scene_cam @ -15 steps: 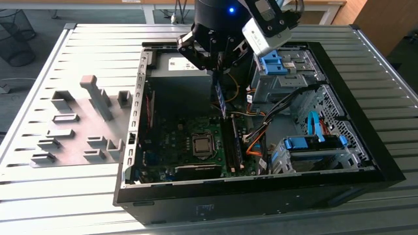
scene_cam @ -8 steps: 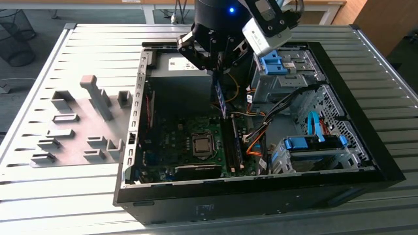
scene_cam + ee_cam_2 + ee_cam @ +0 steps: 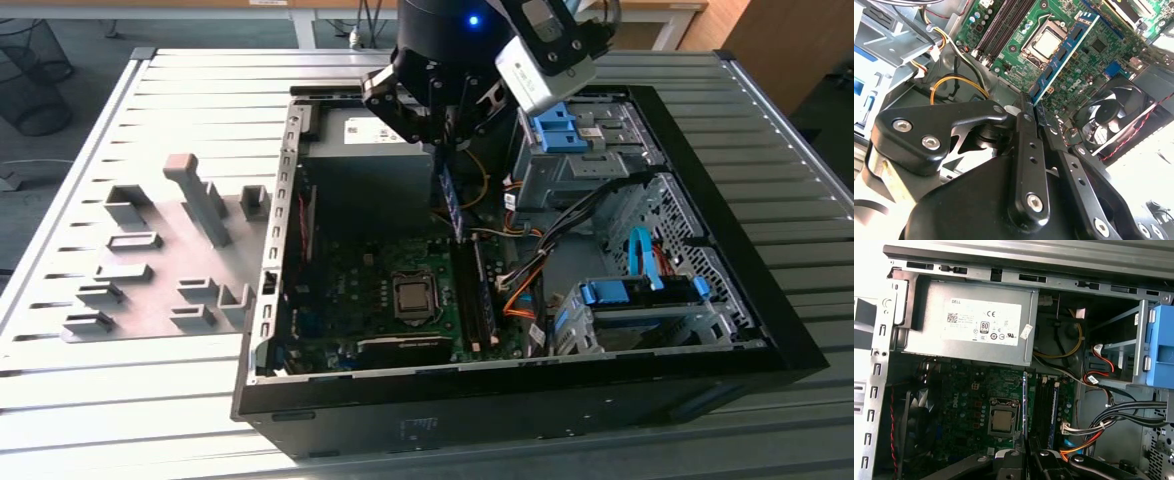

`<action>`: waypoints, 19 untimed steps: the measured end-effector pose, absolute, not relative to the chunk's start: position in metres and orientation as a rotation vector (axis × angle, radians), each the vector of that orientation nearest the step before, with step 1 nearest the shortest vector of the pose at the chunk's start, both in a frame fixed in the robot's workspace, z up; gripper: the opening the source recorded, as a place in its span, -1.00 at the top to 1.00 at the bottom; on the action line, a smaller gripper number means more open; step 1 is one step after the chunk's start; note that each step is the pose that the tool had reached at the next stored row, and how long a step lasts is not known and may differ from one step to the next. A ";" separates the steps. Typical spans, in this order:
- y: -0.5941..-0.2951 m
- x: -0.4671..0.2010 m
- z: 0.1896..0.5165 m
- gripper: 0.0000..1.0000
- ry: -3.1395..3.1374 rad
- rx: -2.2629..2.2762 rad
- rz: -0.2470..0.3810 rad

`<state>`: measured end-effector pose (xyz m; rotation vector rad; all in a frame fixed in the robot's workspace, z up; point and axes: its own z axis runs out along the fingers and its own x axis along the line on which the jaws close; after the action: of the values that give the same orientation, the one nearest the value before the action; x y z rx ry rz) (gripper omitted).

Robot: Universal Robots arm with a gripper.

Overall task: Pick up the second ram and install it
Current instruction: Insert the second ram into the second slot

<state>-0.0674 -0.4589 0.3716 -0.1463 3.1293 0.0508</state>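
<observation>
Your tool [image 3: 445, 148] is clamped on the second ram [image 3: 453, 200]. Its fingers pinch one end of the stick, and the rest of the stick hangs straight down below the tool into the open computer case [image 3: 534, 410]. In the second wrist view, the tool [image 3: 1030, 107] grips the blue-green board [image 3: 1064, 55] on both faces. The row of black chips runs away from the fingertips toward the motherboard [image 3: 1079, 75].

In the first wrist view, you see the ram [image 3: 1025, 405] edge-on, reaching out past the tool [image 3: 1026, 452]. It lies between the processor socket [image 3: 1002, 420] on one side and the long black memory sockets [image 3: 1043, 405] on the other, just beside those sockets. In the exterior view, the stick's free end is down near the same sockets [image 3: 478, 295]. Whether it touches them, you cannot tell.

Beyond the stick's far end is the grey power supply [image 3: 966, 322], against the case wall. The case fan [image 3: 1111, 117] sits off to one side of the tool. Outside the case, well away from the tool toward the exterior view's left, the grey tray [image 3: 160, 300] lies on the tabletop [image 3: 120, 400].
</observation>
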 end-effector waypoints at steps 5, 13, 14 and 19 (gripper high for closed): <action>-0.459 -0.067 0.372 0.72 3.129 -0.152 0.051; -0.459 -0.067 0.372 0.72 3.129 -0.161 0.051; -0.459 -0.067 0.372 0.72 3.129 -0.162 0.051; -0.459 -0.067 0.372 0.72 3.128 -0.167 0.052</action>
<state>-0.0674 -0.4589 0.3716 -0.1670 3.1284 0.0516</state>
